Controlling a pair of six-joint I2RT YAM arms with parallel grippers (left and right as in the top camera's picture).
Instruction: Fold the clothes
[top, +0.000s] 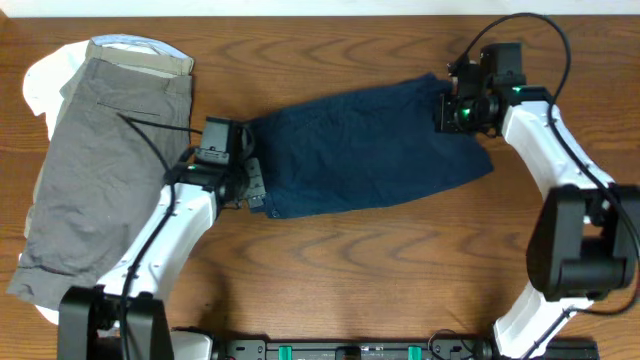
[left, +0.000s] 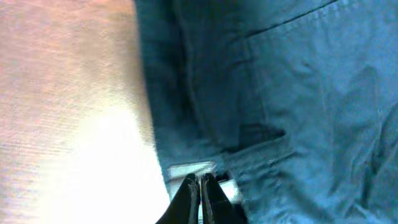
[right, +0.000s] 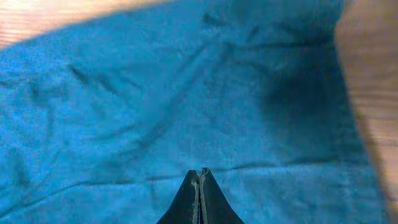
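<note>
The dark navy-blue shorts lie spread across the middle of the wooden table, slanting up to the right. My left gripper is at their left end. In the left wrist view its jaws are shut above the waistband by a white label, with the shorts filling the right side. My right gripper is at the shorts' upper right end. In the right wrist view its jaws are shut above a hem line of the shorts.
Grey shorts lie at the far left on top of a white garment, with a tan waistband at their top. Bare wood shows in front of the navy shorts. The arm bases stand at the front edge.
</note>
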